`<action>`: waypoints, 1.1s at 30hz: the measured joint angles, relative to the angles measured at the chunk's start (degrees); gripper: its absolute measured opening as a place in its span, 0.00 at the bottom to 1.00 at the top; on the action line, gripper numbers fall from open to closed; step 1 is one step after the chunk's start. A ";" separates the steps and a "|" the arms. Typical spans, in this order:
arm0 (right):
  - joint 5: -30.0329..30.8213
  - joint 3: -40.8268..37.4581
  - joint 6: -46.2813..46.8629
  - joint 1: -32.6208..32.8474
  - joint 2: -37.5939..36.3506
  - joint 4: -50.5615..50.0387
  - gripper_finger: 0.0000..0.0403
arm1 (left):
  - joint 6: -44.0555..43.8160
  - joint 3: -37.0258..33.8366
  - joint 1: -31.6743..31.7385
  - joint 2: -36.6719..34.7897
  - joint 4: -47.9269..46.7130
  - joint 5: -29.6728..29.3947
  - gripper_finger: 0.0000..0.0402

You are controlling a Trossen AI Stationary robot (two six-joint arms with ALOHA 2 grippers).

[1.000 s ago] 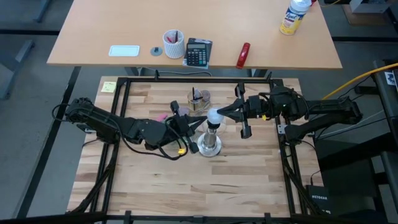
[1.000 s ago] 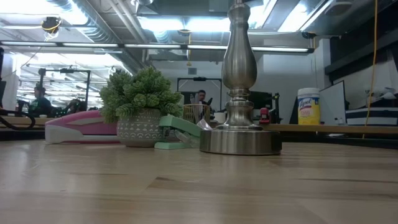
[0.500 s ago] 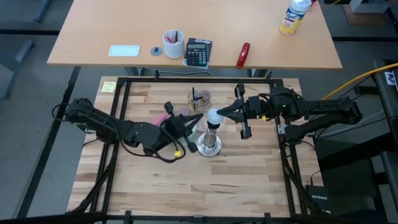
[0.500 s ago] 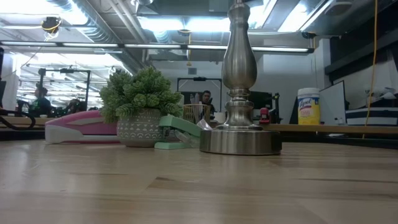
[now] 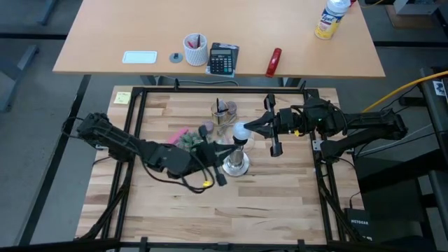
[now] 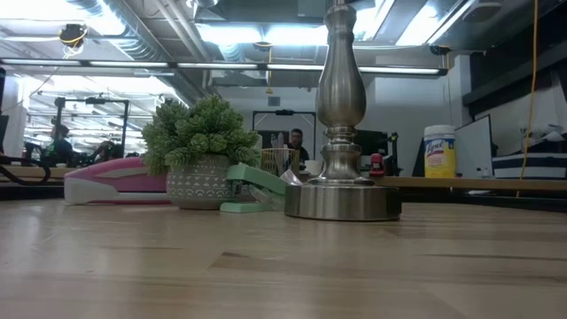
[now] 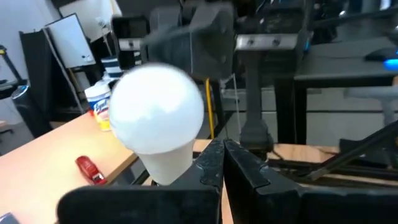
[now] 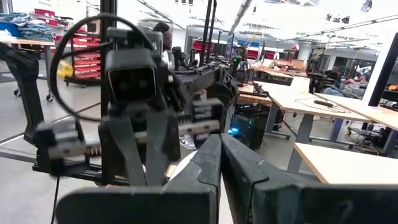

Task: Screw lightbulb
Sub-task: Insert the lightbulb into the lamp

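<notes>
**Two closed grippers flanked the bulb on its stand**

Two arms met near the middle of the table (image 5: 280, 196), one from each side. Far left on the wooden top lay a yellow note (image 5: 122, 97). The left arm reached in high from the left edge, and the left gripper (image 5: 218, 152) sat just left of the stand (image 5: 236, 164), its jaws pressed together and holding nothing. In the left wrist view the fingers (image 7: 211, 163) stood closed, with the bulb (image 7: 159, 117) looming just beyond them.

Behind that arm, a pink stapler (image 5: 179, 133) and a small plant (image 5: 189, 141) lay near the table's middle; the low view showed the plant (image 6: 200, 135) in a patterned pot, with the pink stapler (image 6: 115, 181) to its left and a green stapler (image 6: 254, 188) to its right. A glass jar (image 5: 223, 111) stood a little farther back.

The bulb (image 5: 241, 130) sat upright on top of the stand, whose silvery column and round base (image 6: 342, 200) filled the centre of the low view. Whether it was screwed fully home could not be told.

The right gripper (image 5: 248, 128) came in level from the right, its tips at the bulb's right side, jaws closed with nothing between them. Whether they touched the bulb could not be told. The right wrist view showed its fingers (image 8: 214, 163) shut, facing the left arm's wrist.

On the desk beyond lay a calculator (image 5: 223, 59), a cup (image 5: 195, 50), a red stapler (image 5: 274, 61) and a bottle (image 5: 331, 19).
</notes>
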 joint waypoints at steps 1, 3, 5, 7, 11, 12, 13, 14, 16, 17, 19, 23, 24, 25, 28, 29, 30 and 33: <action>0.02 0.00 0.00 -0.02 0.00 0.02 0.04 | 0.00 0.00 0.25 0.27 0.14 0.00 0.00; 0.00 0.00 0.00 -0.02 0.00 0.00 0.04 | 0.00 0.00 0.74 0.49 0.50 0.01 0.00; 0.00 0.00 0.00 -0.02 0.00 0.02 0.04 | 0.02 0.00 1.00 0.45 1.13 -0.57 0.00; 0.00 0.00 0.00 -0.02 0.00 0.01 0.04 | 0.73 0.00 1.02 0.45 2.26 -1.82 0.00; -0.03 0.00 0.02 -0.02 0.00 -0.02 0.04 | 3.32 0.00 0.65 0.45 3.63 -4.81 0.00; -0.27 0.00 0.15 -0.02 0.00 0.00 0.04 | 3.34 0.00 0.56 0.45 3.56 -5.95 0.00; -0.51 0.00 0.52 -0.02 0.00 0.00 0.04 | 3.32 0.00 0.54 0.45 3.45 -6.85 0.00; -0.79 0.00 1.12 -0.02 0.00 -0.01 0.04 | 3.36 0.00 0.52 0.45 3.31 -7.64 0.00; -1.13 0.00 1.68 -0.09 0.00 -0.04 0.04 | 3.37 0.00 0.52 0.44 3.20 -8.46 0.00; -1.32 0.00 1.75 -0.09 0.00 -0.04 0.04 | 3.37 0.00 0.53 0.45 3.19 -8.69 0.00; -1.51 0.00 1.77 -0.09 0.00 -0.09 0.04 | 3.46 0.00 0.65 0.45 3.16 -9.27 0.00; -1.59 0.00 1.77 -0.09 0.00 -0.09 0.04 | 4.35 0.00 0.69 0.45 3.12 -11.49 0.00; -1.80 0.00 1.77 -0.09 0.00 -0.10 0.04 | 4.48 0.00 0.69 0.45 3.12 -12.10 0.00; -1.93 0.00 1.77 -0.06 0.00 -0.11 0.04 | 4.58 0.00 0.71 0.43 3.10 -12.50 0.00; -2.12 0.00 2.03 -0.06 0.00 -0.11 0.04 | 4.78 0.00 0.74 0.43 3.12 -13.96 0.00; -2.27 0.00 2.54 -0.06 0.00 -0.07 0.04 | 4.76 0.00 0.76 0.43 3.12 -14.67 0.00; -2.34 0.00 2.87 -0.03 0.00 -0.02 0.04 | 4.76 0.00 0.80 0.43 3.10 -15.26 0.00; -2.40 0.00 2.99 -0.02 0.00 0.07 0.04 | 4.76 0.00 1.02 0.43 3.00 -16.46 0.00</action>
